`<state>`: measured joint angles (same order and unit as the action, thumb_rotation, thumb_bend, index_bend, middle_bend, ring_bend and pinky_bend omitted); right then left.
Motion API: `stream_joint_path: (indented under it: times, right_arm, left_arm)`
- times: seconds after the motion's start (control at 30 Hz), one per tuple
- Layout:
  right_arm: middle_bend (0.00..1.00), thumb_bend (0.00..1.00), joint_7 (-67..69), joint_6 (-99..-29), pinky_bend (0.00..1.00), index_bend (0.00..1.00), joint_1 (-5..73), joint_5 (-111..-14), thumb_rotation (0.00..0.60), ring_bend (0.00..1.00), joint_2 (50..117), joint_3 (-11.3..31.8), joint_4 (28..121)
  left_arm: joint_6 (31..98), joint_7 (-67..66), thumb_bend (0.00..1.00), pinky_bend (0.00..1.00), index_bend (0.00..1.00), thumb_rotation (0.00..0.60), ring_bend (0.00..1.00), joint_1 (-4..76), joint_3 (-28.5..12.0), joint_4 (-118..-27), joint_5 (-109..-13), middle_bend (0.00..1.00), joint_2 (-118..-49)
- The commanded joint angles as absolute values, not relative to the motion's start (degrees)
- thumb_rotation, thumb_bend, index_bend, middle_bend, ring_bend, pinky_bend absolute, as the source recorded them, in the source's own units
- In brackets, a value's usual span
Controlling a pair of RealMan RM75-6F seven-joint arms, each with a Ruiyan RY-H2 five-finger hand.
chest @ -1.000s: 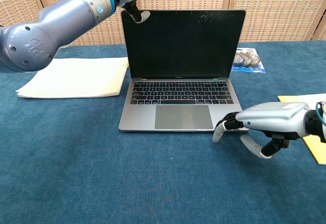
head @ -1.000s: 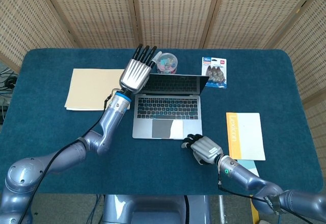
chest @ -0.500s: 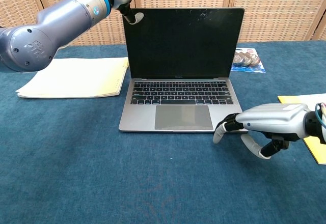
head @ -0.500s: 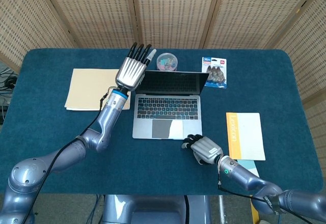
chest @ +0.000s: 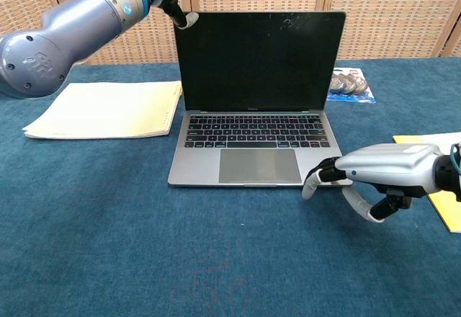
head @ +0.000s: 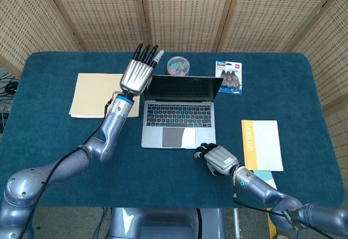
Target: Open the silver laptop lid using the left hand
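Note:
The silver laptop [head: 179, 120] [chest: 248, 140] stands open in the middle of the table, its dark screen [chest: 259, 59] nearly upright. My left hand [head: 138, 71] is flat with straight fingers, just left of the lid's top left corner and holding nothing. The chest view shows only its thumb [chest: 189, 19] beside that corner. My right hand [head: 218, 159] [chest: 378, 173] rests on the table with loosely bent fingers. Its fingertips [chest: 311, 184] lie at the front right corner of the laptop's base, holding nothing.
A stack of cream paper [head: 98, 95] [chest: 108, 108] lies left of the laptop. Behind it are a round tub of small coloured items [head: 178, 65] and a blister pack [head: 228, 76] [chest: 351, 85]. A yellow-spined booklet [head: 262, 144] lies at the right. A wicker screen backs the table.
My left hand has drawn back and to the left, off the lid's top left corner. The lid leans a little further back. The right hand has stayed put.

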<state>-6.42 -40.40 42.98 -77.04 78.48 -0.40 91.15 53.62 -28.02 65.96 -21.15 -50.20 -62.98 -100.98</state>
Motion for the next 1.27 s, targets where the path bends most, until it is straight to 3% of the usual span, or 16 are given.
stream_joint_path:
  times: [0.03,0.33,0.43,0.5,0.57,0.6,0.63,0.7,0.77,0.8,0.93,1.1,1.27]
  right_arm:
    - [0.14,0.93,-5.8,-41.5,0.13,0.20,42.6,-77.5,0.600,0.04,77.8,-0.1,92.1]
    - [0.14,0.93,0.4,-52.5,0.13,0.20,38.6,-84.0,0.600,0.04,68.1,1.5,100.2]
    - [0.14,0.92,3.9,-58.7,0.13,0.20,35.3,-86.5,0.600,0.04,63.0,1.4,102.1]
    - [0.14,0.88,5.6,-62.1,0.13,0.20,33.3,-87.8,0.600,0.04,60.8,1.2,102.1]
    - [0.14,0.77,6.2,-68.5,0.13,0.20,29.6,-87.7,0.600,0.04,58.7,1.4,101.1]
    - [0.13,0.63,5.9,-70.9,0.13,0.20,28.1,-87.2,0.600,0.03,58.4,1.5,100.6]
    - [0.11,0.45,5.2,-74.8,0.12,0.20,25.6,-86.1,0.600,0.02,58.4,1.9,99.7]
    - [0.06,0.18,4.3,-78.8,0.08,0.19,22.8,-84.9,0.600,0.00,58.9,2.1,98.7]
    - [0.02,0.03,4.2,-82.8,0.02,0.14,19.4,-82.7,0.600,0.00,59.6,2.1,97.3]
    - [0.01,0.00,4.7,-84.5,0.01,0.11,17.8,-81.9,0.600,0.00,59.9,1.9,96.7]
    - [0.00,0.00,6.2,-89.2,0.00,0.00,13.1,-80.8,0.600,0.00,61.6,1.0,94.7]
    - [0.00,0.00,5.6,-95.7,0.00,0.00,7.7,-81.0,0.600,0.00,64.0,0.3,93.6]
    - [0.00,0.00,4.9,-99.5,0.00,0.00,4.6,-83.1,0.600,0.00,64.9,-0.8,93.9]
  left_arm:
    - [54.4,-24.5,0.45,0.00,0.00,0.600,0.00,64.6,-20.9,-54.0,-64.5,0.00,-98.4]
    - [60.5,-13.5,0.43,0.00,0.00,0.600,0.00,56.2,-18.3,-72.8,-72.1,0.00,-82.9]
    - [63.6,-10.6,0.36,0.00,0.00,0.600,0.00,52.1,-18.1,-78.4,-72.5,0.00,-77.6]
    - [65.0,-9.5,0.25,0.00,0.00,0.600,0.00,50.0,-17.8,-80.8,-72.3,0.00,-75.1]
    - [66.6,-8.7,0.13,0.00,0.00,0.600,0.00,46.7,-17.2,-83.7,-70.9,0.00,-72.1]
    - [66.9,-8.4,0.06,0.00,0.00,0.600,0.00,45.5,-16.9,-84.9,-70.0,0.00,-71.1]
    - [67.3,-8.0,0.03,0.00,0.00,0.600,0.00,43.5,-16.5,-86.9,-68.5,0.00,-69.5]
    - [68.2,-8.0,0.00,0.00,0.00,0.600,0.00,41.2,-16.0,-89.5,-66.6,0.00,-67.8]
    - [69.7,-7.3,0.00,0.00,0.00,0.600,0.00,37.7,-14.7,-92.8,-64.3,0.00,-65.9]
    - [70.5,-6.9,0.00,0.00,0.00,0.600,0.00,35.8,-13.9,-94.8,-63.5,0.00,-64.8]
    - [73.0,-7.1,0.00,0.00,0.00,0.600,0.00,29.7,-9.8,-102.1,-62.7,0.00,-60.4]
    - [77.1,-7.0,0.00,0.00,0.00,0.600,0.00,22.2,-2.9,-109.8,-67.5,0.00,-56.2]
    - [82.4,-5.0,0.00,0.00,0.00,0.600,0.00,16.7,1.6,-109.3,-75.1,0.00,-57.7]
